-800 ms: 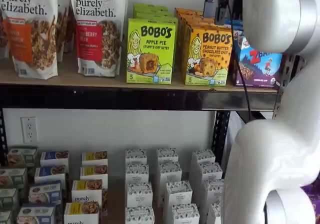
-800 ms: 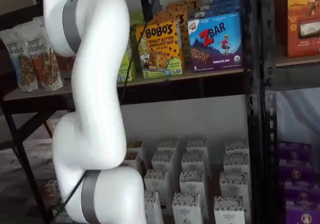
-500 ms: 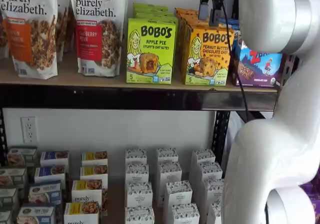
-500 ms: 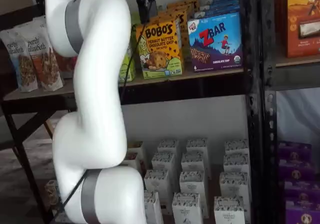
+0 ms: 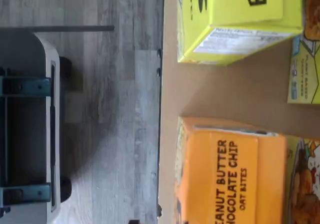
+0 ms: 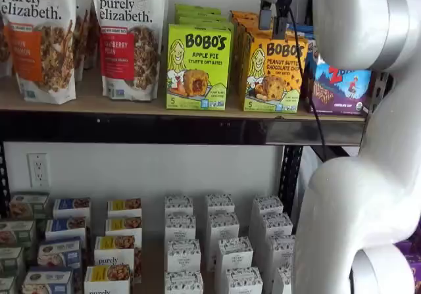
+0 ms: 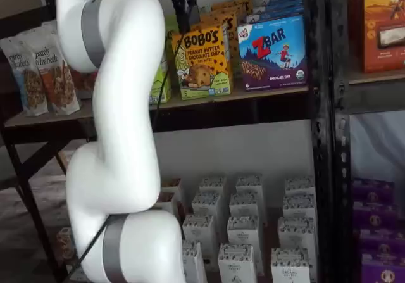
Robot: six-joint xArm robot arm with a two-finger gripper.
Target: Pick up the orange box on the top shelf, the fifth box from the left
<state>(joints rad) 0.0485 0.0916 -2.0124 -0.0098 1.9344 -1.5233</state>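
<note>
Gripper (image 6: pixel 273 16) now left, above upright orange box (image 6: pixel 273 70)

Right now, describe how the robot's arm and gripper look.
The glossy white tubular arm has rounded joints ringed by grey bands. The gripper has a white body and two black fingers, with a thin black cable hanging beside them.

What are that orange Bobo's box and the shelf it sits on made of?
The orange box looks like thin printed cardboard with a slight sheen: crisp folded edges, flat printed panels. The top shelf seems to be a tan matte wooden or fibreboard plank. Its front rail looks like glossy black painted metal, since it shows reflections.
</note>
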